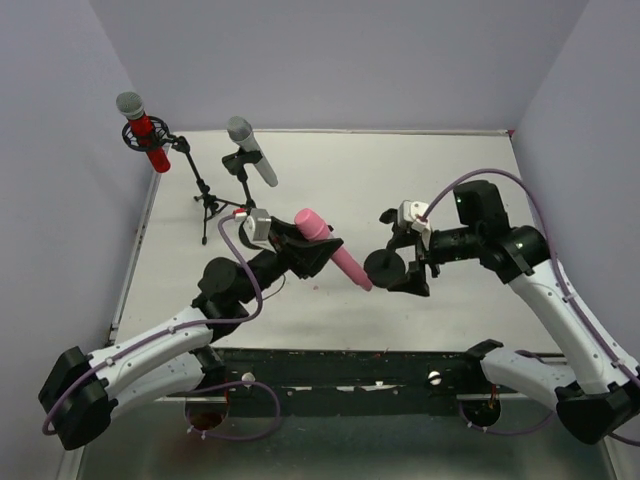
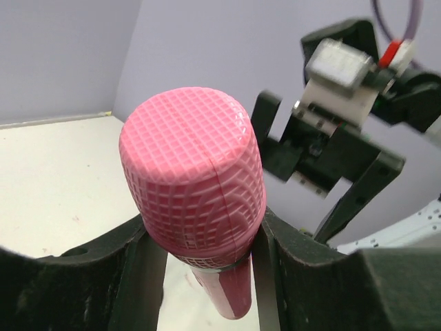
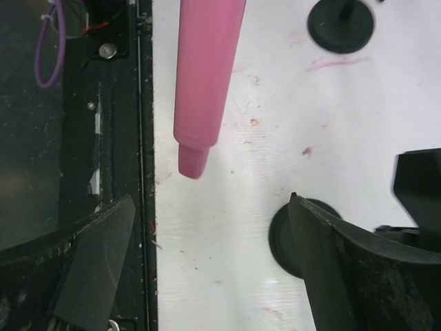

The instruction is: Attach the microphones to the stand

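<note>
Fingers (image 2: 296,272) of left gripper (image 2: 203,231) clamped on neck of pink plastic stick microphone (image 2: 193,172), tail slanting toward wide-spread, empty right gripper (image 3: 211,207), round black stand base (image 3: 286,238) beside one finger, glittery red microphone (image 1: 150,140) and silver-grey microphone (image 1: 252,150) far beyond left gripper.

First microphone (image 1: 147,130) on stand (image 1: 205,190) far left; second microphone (image 1: 252,150) right of it; third microphone (image 1: 345,262) centre, in left gripper (image 1: 315,243); stand base (image 1: 385,268) just right.
</note>
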